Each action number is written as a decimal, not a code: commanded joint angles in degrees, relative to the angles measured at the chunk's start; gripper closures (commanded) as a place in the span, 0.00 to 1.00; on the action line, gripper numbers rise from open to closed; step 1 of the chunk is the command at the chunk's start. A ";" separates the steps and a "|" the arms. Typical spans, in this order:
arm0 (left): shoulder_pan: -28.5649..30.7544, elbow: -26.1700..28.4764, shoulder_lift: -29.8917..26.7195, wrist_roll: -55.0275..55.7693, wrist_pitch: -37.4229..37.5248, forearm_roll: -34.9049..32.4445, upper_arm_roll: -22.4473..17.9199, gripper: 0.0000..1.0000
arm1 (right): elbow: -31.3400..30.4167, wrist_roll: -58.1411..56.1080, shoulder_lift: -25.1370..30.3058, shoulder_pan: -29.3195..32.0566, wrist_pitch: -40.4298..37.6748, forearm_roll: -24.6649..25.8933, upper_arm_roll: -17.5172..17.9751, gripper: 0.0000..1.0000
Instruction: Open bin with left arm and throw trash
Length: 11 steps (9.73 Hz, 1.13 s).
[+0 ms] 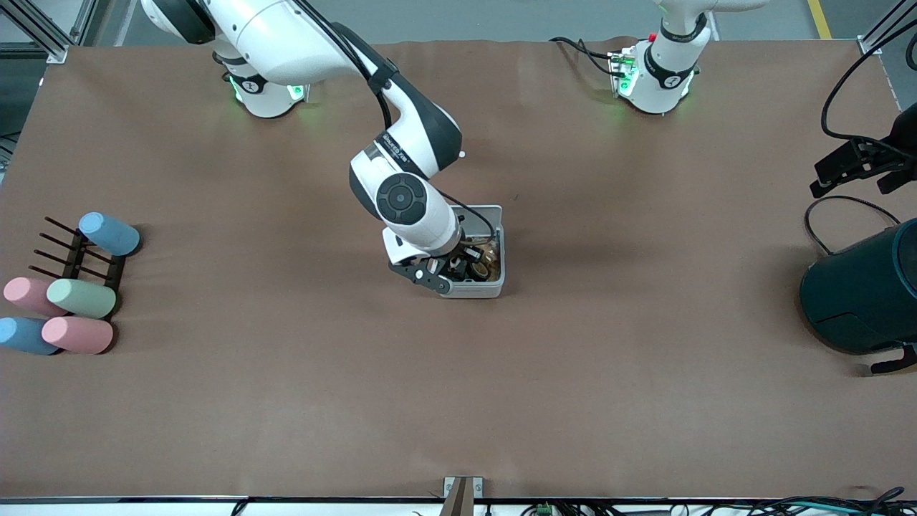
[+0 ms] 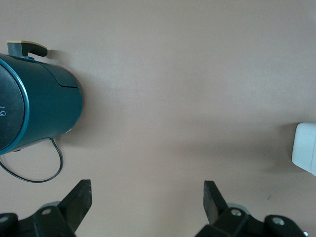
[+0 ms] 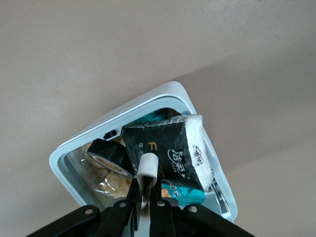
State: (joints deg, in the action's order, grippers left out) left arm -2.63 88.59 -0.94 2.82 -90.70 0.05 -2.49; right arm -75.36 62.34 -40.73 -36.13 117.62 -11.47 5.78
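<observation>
Smooth white plastic bin (image 3: 168, 96), glossy, perhaps foil, black wrapper (image 3: 163, 148), matt brown table (image 1: 609, 358).

Standing open near mid-table: white bin (image 1: 494, 247), mouth crowded with a black wrapper (image 3: 165, 148), a dark tape ring (image 3: 106, 154) and clear-wrapped scraps, leaving little room inside. Blocking the opening from above: right gripper (image 1: 458, 271), fingers pinching a small white piece (image 3: 147, 168). Hovering over bare brown table (image 1: 645, 358) at its own end: left gripper (image 2: 147, 197), fingers spread wide, nothing between them. Sitting just beside it: large teal container (image 1: 863, 290) with trailing cord. Crowding the right arm's end: pastel cylinders (image 1: 79, 297) on a black rack (image 1: 71, 254). Lying open nearer the front camera: wide bare strip of table.
</observation>
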 commanded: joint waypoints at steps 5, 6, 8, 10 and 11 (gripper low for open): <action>-0.35 -1.49 0.68 -0.19 0.61 -0.14 0.03 0.00 | 1.27 0.59 0.04 0.62 -0.02 0.66 -0.16 0.60; -0.35 -1.49 0.68 -0.19 0.61 -0.14 0.03 0.00 | 1.27 0.50 0.39 0.88 -0.37 0.57 -0.16 0.57; -0.35 -1.49 0.68 -0.19 0.61 -0.14 0.03 0.00 | 1.53 0.24 1.44 2.20 -7.44 0.31 -0.07 0.55; -0.44 -1.49 0.68 -0.19 0.61 -0.14 0.03 0.00 | 0.84 -0.20 5.73 2.55 -10.55 0.31 -0.07 0.55; -0.44 -1.49 0.68 -0.19 0.61 -0.14 0.03 0.00 | 1.01 -0.12 6.45 3.34 -13.87 0.22 0.02 0.55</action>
State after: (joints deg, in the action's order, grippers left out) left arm -2.88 88.57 -0.93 2.82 -90.70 0.05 -2.44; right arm -72.63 62.26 -37.62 -33.90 106.82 -11.30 5.28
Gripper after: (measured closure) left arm 0.000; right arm 0.546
